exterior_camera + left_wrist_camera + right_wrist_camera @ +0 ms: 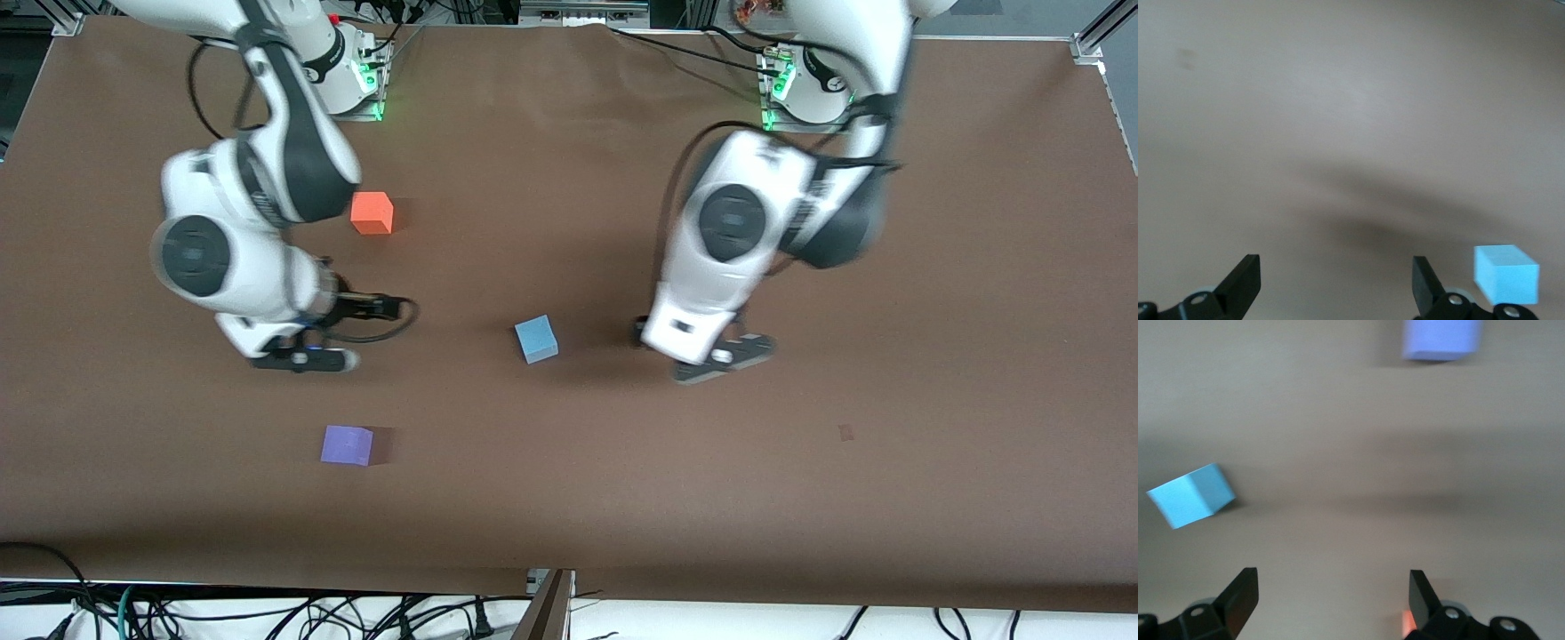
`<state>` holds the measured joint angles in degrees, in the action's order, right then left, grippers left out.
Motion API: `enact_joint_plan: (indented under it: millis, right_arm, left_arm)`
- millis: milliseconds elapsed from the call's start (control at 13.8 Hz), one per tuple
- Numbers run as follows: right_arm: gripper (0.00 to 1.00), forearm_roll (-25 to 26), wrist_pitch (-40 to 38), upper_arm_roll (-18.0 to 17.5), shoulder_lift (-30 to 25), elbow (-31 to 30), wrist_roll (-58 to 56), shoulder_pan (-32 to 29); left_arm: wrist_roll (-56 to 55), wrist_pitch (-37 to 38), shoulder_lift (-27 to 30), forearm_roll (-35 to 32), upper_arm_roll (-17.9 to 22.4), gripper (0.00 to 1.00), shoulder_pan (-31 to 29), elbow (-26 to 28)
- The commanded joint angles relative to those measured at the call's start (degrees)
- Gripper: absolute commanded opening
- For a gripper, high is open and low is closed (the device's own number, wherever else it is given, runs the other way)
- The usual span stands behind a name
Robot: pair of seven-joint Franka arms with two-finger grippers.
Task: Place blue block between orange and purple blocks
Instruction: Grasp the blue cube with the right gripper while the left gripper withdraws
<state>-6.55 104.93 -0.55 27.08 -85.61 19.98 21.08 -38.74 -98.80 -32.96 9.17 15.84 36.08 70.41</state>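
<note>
My left claw (1335,287) is over bare bench (622,498), fingers spread wide with nothing between them. The blue block (536,339) rests on the bench just beside this claw, toward the right arm's end, clear of the fingers; in the left wrist view it (1506,273) appears just outside one fingertip (1426,283).

My right claw (1331,603) is also over bare bench, fingers spread wide and empty. The blue block (1191,495) lies well apart from this claw, toward the left arm's end. The orange block (372,212) sits near this claw, farther from the front camera. The purple block (347,444) sits near it, nearer to the front camera. The blue block touches neither of them.
</note>
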Motion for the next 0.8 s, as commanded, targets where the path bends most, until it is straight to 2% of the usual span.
enact_joint_plan:
  millis: [0,72,217,362,507,652,725]
  right_arm:
    - [1.0,-3.54,2.9,0.47,3.93,0.8,0.32,2.82]
    - [1.0,-5.21,5.35,0.47,5.25,0.8,0.23,4.48]
    - [1.0,-5.14,10.97,0.47,7.36,0.8,0.14,7.39]
    - [1.0,-5.4,15.55,0.47,10.0,0.8,0.14,10.55]
    - [1.0,-4.97,19.42,0.47,11.94,0.8,0.06,12.75]
    - [1.0,-4.44,21.45,0.47,13.43,0.8,-0.29,13.9]
    - [1.0,-3.65,22.85,0.47,14.31,0.8,-0.56,14.86]
  left_arm:
    - [9.52,6.66,8.15,-0.99,-1.08,1.0,-4.85,2.89]
    - [13.56,9.04,10.7,-0.99,-0.99,1.0,-6.96,2.89]
    - [21.48,14.04,16.15,-1.61,-0.99,1.0,-11.27,2.98]
    - [24.84,18.62,21.24,-1.7,-1.08,1.0,-15.14,4.55]
    - [25.21,20.48,27.57,-2.22,-1.07,1.0,-16.91,10.24]
    - [25.29,19.0,33.03,-3.45,-1.16,1.0,-17.79,16.92]
    - [25.29,18.99,34.96,-3.46,-1.25,1.0,-18.49,18.34]
